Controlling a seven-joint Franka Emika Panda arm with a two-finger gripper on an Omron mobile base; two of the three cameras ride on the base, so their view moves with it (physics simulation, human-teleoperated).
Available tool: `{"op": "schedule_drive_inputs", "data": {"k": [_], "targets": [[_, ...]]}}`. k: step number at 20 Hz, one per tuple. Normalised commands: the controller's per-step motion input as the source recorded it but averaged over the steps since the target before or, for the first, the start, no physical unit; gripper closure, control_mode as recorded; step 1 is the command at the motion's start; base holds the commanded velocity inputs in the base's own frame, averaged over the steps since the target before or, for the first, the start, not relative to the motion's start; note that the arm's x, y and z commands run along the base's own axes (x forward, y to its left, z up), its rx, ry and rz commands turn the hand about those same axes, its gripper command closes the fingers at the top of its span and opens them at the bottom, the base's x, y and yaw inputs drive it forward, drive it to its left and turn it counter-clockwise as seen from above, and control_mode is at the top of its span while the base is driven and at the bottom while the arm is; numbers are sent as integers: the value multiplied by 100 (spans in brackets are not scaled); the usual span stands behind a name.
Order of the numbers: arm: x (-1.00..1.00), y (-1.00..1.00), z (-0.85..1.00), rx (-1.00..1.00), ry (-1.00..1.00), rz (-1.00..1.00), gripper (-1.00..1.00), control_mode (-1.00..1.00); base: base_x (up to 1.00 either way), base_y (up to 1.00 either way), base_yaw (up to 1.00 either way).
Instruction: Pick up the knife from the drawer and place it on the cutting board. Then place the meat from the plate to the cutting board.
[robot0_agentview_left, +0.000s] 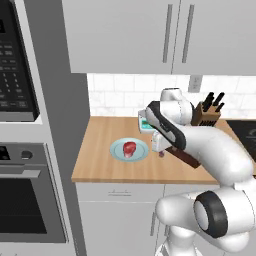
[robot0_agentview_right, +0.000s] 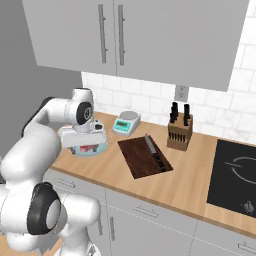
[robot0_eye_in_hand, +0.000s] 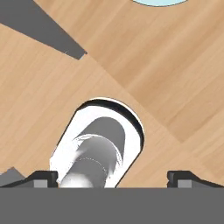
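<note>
- My gripper (robot0_eye_in_hand: 112, 176) is spread wide with nothing between the fingertips (robot0_eye_in_hand: 43, 176), looking down on the bare wooden counter (robot0_eye_in_hand: 166, 74) beside the plate (robot0_agentview_left: 116, 150).
- The meat (robot0_agentview_left: 130, 148) sits on the plate, so I judge that half of the job is not yet done.
- The knife (robot0_agentview_right: 153, 149) lies on the cutting board (robot0_agentview_right: 137, 159), so I judge the first half finished.
- Further out stand a small scale (robot0_agentview_right: 125, 123) and a knife block (robot0_agentview_right: 180, 133).
- I can read no writing or brand anywhere; the microwave panel (robot0_agentview_left: 11, 65) is too blurred.
</note>
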Motion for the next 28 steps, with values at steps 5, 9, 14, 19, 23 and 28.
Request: {"op": "schedule_drive_inputs", "data": {"k": [5,9,14,19,23,28], "targets": [[52,92,-9,-1,1,-28,-100,-100,0,0,0],[77,56,-6,-4,0,-32,-100,-100,0,0,0],[78,4,-35,-2,0,-28,-100,-100,0,0,0],[55,0,-48,0,0,-21,-100,-100,0,0,0],[28,0,-40,0,0,-17,-100,-100,0,0,0],[8,3,-32,0,-3,-12,-100,-100,0,0,0]]}}
